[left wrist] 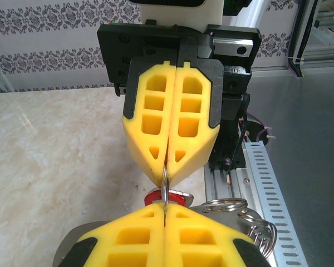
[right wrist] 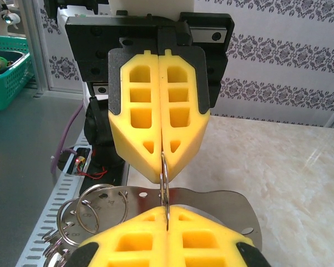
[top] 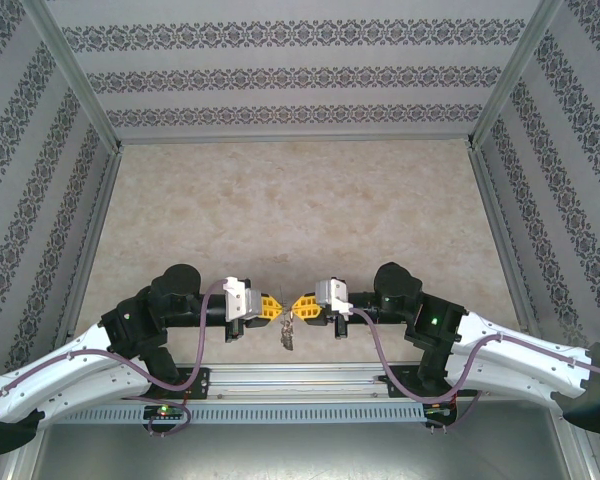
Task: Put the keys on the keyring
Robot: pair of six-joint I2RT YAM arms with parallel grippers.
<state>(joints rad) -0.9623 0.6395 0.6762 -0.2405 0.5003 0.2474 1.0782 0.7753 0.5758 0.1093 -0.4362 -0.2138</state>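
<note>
The left pincer (top: 273,308) is clamped on the thin wire of the keyring (top: 288,330), over the near part of the table (top: 300,200). The key (left wrist: 156,197) (red head showing, blade mostly hidden) sits just under that wire, between the tips. The right pincer (top: 305,307), tip to tip with the left, grips the same wire.

Left tool (top: 277,308) and right tool (top: 300,306) meet tip to tip over the surface's (top: 300,200) near edge, keyring (top: 288,332) caught between them, key (left wrist: 155,197) just beneath.
</note>
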